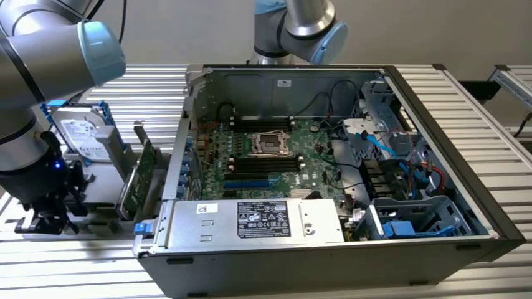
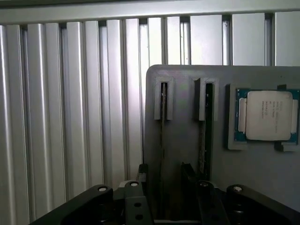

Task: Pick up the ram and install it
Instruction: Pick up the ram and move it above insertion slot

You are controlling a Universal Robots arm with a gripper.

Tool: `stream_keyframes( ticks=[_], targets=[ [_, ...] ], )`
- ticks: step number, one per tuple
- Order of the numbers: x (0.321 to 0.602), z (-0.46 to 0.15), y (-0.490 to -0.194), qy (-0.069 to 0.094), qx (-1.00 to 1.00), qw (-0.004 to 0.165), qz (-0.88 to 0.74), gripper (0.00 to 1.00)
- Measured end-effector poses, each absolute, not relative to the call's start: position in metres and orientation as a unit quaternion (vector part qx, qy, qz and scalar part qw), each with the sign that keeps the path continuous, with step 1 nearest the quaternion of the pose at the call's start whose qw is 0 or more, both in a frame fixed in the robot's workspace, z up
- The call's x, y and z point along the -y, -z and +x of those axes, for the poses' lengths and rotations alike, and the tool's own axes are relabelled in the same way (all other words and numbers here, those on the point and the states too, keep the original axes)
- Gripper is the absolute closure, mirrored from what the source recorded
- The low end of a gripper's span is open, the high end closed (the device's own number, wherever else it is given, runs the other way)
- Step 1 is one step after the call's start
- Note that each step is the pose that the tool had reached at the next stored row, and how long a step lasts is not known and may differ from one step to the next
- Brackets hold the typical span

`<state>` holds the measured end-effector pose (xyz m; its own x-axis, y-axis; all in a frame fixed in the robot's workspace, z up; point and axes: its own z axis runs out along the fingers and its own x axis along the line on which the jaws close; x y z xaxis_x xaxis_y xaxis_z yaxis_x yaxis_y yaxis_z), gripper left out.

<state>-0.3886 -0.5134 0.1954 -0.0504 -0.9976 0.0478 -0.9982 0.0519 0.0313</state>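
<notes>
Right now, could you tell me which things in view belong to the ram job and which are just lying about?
In the job: ram, edge-on in the grey holder; open gripper lined up over it; black memory slots.
Lying about: processor chip; hard drive; expansion card; power supply.

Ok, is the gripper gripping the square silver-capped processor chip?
No, the square silver-capped processor chip lies in a recess of the grey holder plate, apart from the open gripper.

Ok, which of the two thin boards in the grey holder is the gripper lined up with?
The thin board farther from the silver-capped processor: it runs between the fingers of the gripper, the other board outside.
</notes>
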Motion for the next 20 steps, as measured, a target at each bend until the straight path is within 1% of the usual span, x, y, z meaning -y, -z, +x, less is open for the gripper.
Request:
stream_keyframes(
  ticks=[16, 17, 18, 20],
  targets=[
    [0.5135, -0.3914, -0.1925, -0.006, 0.732, 0.027, 0.68, 0.58],
    [0.5135, -0.3914, -0.1925, -0.006, 0.732, 0.027, 0.68, 0.6],
    [0.5135, -0.3914, -0.1926, -0.006, 0.732, 0.027, 0.68, 0.6],
    [0.5136, -0.3913, -0.1926, -0.006, 0.732, 0.027, 0.681, 0.73]
  ],
)
